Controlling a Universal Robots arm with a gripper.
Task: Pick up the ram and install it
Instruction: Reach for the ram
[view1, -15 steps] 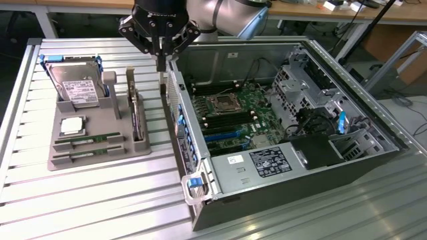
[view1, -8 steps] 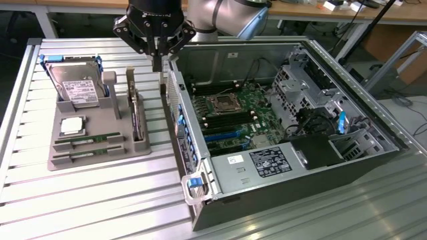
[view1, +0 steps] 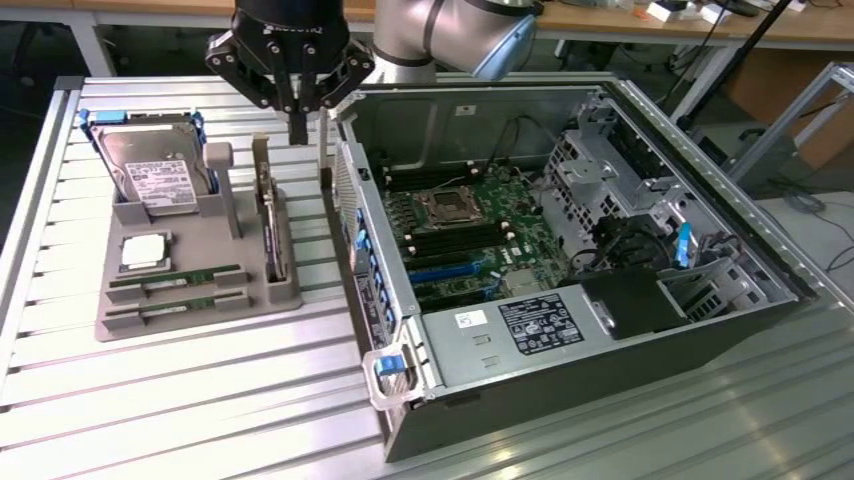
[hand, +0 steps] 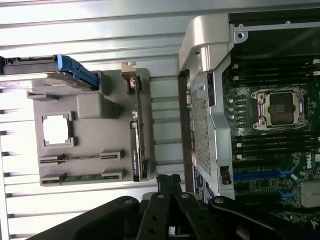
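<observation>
Two ram sticks (view1: 174, 277) (hand: 80, 157), thin green boards, lie in parallel slots at the near end of a grey holder tray (view1: 200, 320) (hand: 95, 107). The second stick (view1: 176, 305) (hand: 82, 176) sits beside the first. My gripper (view1: 296, 122) (hand: 170, 184) hangs above the tray's far end, close to the case wall, fingers pressed together with nothing between them. It is well apart from both sticks. The open computer case (view1: 574, 330) shows its motherboard (view1: 461, 225) with black memory slots (hand: 270, 146) beside the CPU socket (hand: 278, 108).
On the same tray stand a silver hard drive (view1: 154, 172) (hand: 45, 75) with a blue frame, an upright expansion card (view1: 274, 230) (hand: 137, 135) and a loose CPU chip (view1: 144, 252) (hand: 56, 130). The case's raised side wall (view1: 350, 200) lies between tray and motherboard.
</observation>
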